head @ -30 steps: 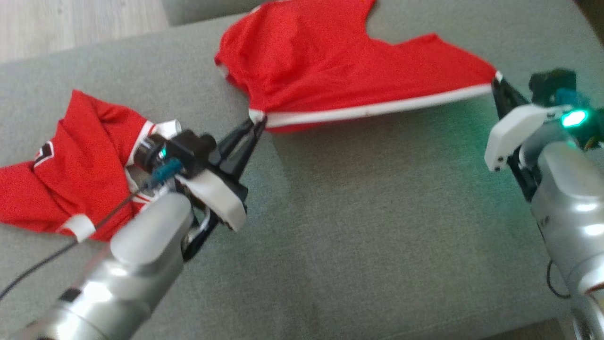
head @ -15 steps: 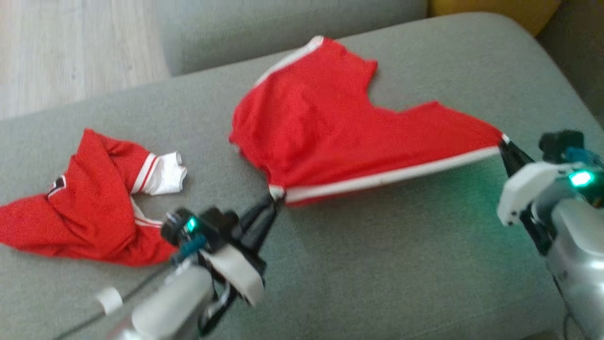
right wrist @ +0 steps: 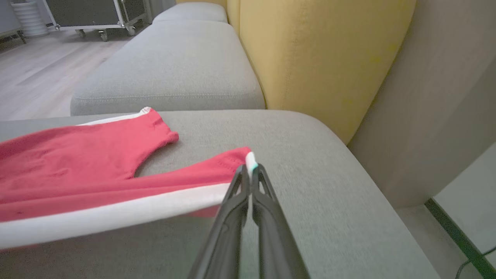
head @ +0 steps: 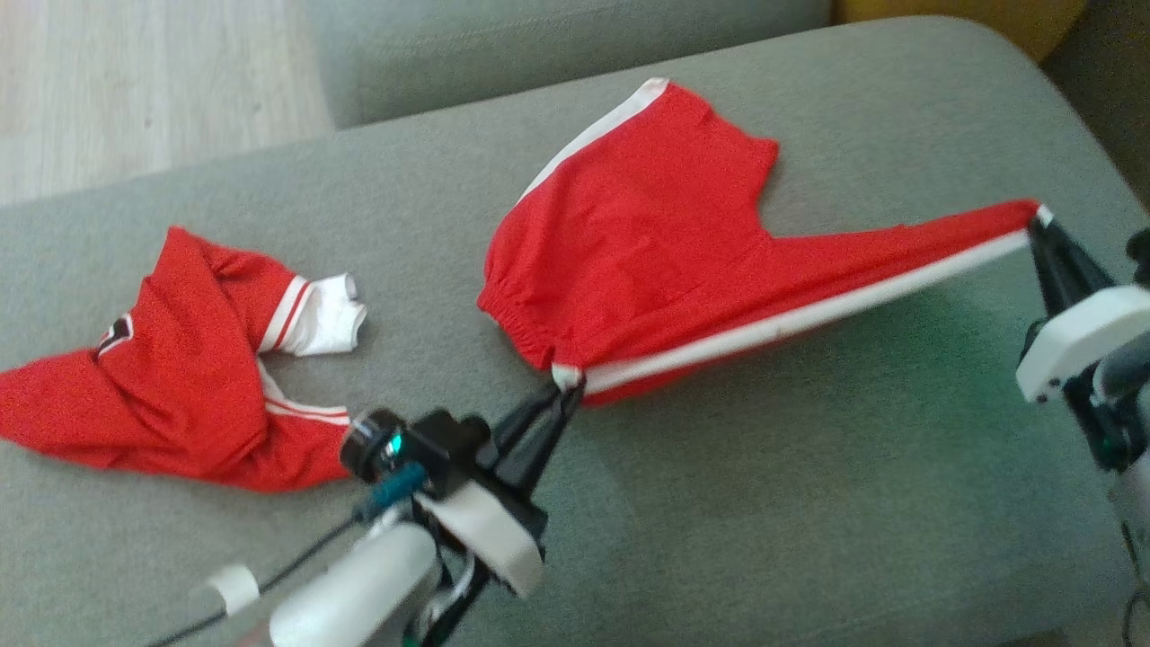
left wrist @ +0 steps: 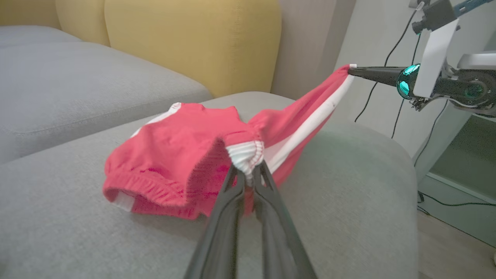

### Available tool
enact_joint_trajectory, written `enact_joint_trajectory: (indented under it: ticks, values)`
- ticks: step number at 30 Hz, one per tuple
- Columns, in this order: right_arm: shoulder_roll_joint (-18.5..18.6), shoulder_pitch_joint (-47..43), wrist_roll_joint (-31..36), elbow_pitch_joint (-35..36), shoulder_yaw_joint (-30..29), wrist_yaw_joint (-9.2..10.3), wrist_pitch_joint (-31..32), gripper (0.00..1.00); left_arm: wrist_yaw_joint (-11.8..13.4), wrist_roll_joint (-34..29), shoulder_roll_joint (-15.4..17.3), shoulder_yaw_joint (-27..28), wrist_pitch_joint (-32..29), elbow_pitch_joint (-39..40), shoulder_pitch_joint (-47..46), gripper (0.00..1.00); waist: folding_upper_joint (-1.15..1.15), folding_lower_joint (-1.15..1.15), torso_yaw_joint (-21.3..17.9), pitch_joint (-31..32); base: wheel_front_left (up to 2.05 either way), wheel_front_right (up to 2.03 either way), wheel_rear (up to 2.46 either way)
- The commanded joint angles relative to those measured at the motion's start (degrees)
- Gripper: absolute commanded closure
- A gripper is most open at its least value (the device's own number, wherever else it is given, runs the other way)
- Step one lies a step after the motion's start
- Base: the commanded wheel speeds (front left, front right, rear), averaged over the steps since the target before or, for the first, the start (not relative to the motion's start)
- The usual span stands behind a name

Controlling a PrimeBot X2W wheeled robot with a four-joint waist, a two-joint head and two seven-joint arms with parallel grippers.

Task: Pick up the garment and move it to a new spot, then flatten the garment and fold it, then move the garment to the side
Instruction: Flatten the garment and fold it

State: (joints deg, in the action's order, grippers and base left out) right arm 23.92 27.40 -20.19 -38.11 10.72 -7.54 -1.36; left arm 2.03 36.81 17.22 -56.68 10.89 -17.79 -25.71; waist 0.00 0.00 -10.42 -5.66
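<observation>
Grey fabric sofa seat (head: 719,521), backed by mustard-yellow upholstered cushions (left wrist: 186,42) and bordered by pale wooden floor (head: 135,81), forms the work surface. We see the red knit shorts with a white side stripe (head: 647,243) towards the right half of the seat. One leg lies flat on the cushion, while the striped edge is drawn taut and lifted clear between the two arms. The left pincer (head: 564,395) is clamped on the white patch of the gathered waistband, and the right pincer (head: 1038,220) is clamped on the hem corner at the stripe's far end. A crumpled red-and-white jersey (head: 180,395) rests well apart at the left, untouched. We judge the step in hand to be carrying and spreading the shorts, with folding not yet begun. The next move, in our reading, calls for both pincers to travel together, keeping tension along the stripe. They should then lower the fabric so both legs lie flat before letting go. Uneven pull could slip the thin hem from the right pincer or bunch the resting leg.
</observation>
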Motion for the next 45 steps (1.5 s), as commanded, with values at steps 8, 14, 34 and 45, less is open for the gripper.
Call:
enact_joint_trajectory:
  ticks: [8,14,34,45]
  values:
    - [-1.34,7.02,6.88,7.42,-4.67,0.05,4.48,1.0,0.2,0.88,0.69,5.33,-1.26,-0.2,-10.04,1.0,0.0,0.0,4.93,-6.54,0.0,0.0,0.0]
    - [-3.27,13.06,9.92,5.65,-5.23,0.05,5.59,1.0,-0.66,1.29,-0.51,5.91,-2.71,-2.47,-14.28,1.0,0.0,0.0,6.64,-9.66,0.0,0.0,0.0]
    - [-4.16,34.23,15.98,-16.02,0.2,0.05,0.02,1.0,-4.2,-0.2,-7.19,4.11,-3.82,-13.39,-26.63,1.0,0.0,0.0,15.13,-20.2,0.0,0.0,0.0]
    - [-3.46,41.73,17.24,-26.44,-0.87,0.05,-3.36,0.0,-5.8,-0.6,-10.72,2.83,-1.85,-17.33,-30.49,0.5,0.0,0.0,18.55,-23.41,0.0,0.0,0.0]
